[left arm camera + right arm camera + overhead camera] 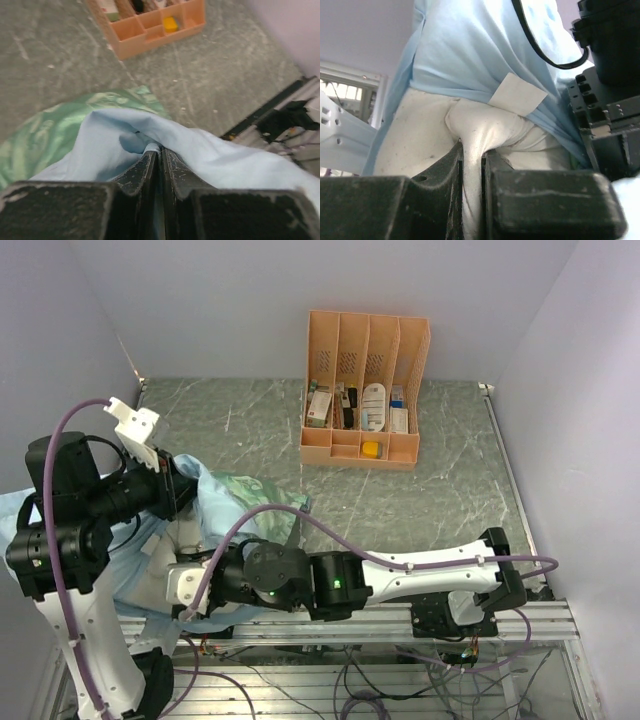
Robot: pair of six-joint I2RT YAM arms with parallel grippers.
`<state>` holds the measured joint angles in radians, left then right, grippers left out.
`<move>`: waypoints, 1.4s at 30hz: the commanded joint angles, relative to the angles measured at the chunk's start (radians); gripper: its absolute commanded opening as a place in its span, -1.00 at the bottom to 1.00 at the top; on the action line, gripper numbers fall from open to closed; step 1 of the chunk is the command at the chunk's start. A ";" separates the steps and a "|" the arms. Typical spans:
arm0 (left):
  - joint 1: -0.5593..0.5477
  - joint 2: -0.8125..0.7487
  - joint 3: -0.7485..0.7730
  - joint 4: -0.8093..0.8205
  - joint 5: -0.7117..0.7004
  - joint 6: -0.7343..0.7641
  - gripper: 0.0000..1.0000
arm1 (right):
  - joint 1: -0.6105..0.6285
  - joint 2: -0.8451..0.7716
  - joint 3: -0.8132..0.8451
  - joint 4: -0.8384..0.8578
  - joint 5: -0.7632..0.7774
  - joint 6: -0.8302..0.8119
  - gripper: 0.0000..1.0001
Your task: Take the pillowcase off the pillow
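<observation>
The pillowcase (243,490) lies bunched at the table's near left, mint-green swirl face up and plain light blue toward the arms. My left gripper (168,488) is shut on a fold of its light blue side (100,145), with the cloth pinched right at the fingertips (150,155). The off-white pillow (150,585) bulges out of the case's open end below it. My right gripper (186,587) is shut on a bunched ridge of the pillow's fabric (415,140). In the right wrist view the pillowcase (470,50) hangs over the pillow, and a white label (517,93) shows at its hem.
An orange file rack (362,390) with small items stands at the back middle of the grey marbled table (450,480). The metal rail (520,615) runs along the near edge. The left arm's black body (610,75) sits close beside my right gripper.
</observation>
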<state>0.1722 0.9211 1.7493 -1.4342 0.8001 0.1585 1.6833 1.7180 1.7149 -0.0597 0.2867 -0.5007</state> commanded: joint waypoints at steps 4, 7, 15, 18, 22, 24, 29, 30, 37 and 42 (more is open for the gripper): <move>0.019 -0.057 -0.116 0.512 -0.346 0.162 -0.63 | 0.191 -0.199 -0.256 0.243 -0.353 0.151 -1.00; 0.018 -0.051 -0.126 0.472 -0.329 0.212 -0.60 | 0.191 -0.245 -0.290 0.243 -0.376 0.173 -1.00; 0.019 -0.024 -0.183 0.428 -0.207 0.134 -0.57 | 0.197 -0.098 -0.172 0.268 -0.533 0.213 -1.00; 0.019 -0.009 -0.209 0.401 -0.125 0.083 -0.56 | 0.196 0.010 -0.069 0.262 -0.535 0.232 -1.00; 0.019 0.009 -0.271 0.357 -0.027 0.041 -0.50 | 0.185 0.119 0.032 0.277 -0.546 0.262 -1.00; 0.019 0.006 -0.305 0.362 -0.021 0.039 -0.49 | 0.180 0.171 0.104 0.252 -0.571 0.269 -1.00; 0.018 -0.033 -0.351 0.436 -0.178 0.051 -0.65 | 0.179 0.163 0.113 0.235 -0.648 0.284 -1.00; 0.019 -0.043 -0.363 0.485 -0.273 0.033 -0.76 | 0.179 0.136 0.088 0.244 -0.665 0.290 -1.00; 0.019 -0.064 -0.360 0.583 -0.562 0.128 -0.78 | 0.191 -0.193 -0.316 0.398 -0.474 0.349 -0.99; 0.019 -0.032 -0.294 0.170 -0.037 0.388 -0.73 | 0.183 -0.388 -0.518 0.518 -0.179 0.416 0.40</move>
<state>0.1715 0.7998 1.4391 -1.2251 0.6056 0.2947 1.6840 1.4773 1.2991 0.2989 0.0952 -0.2119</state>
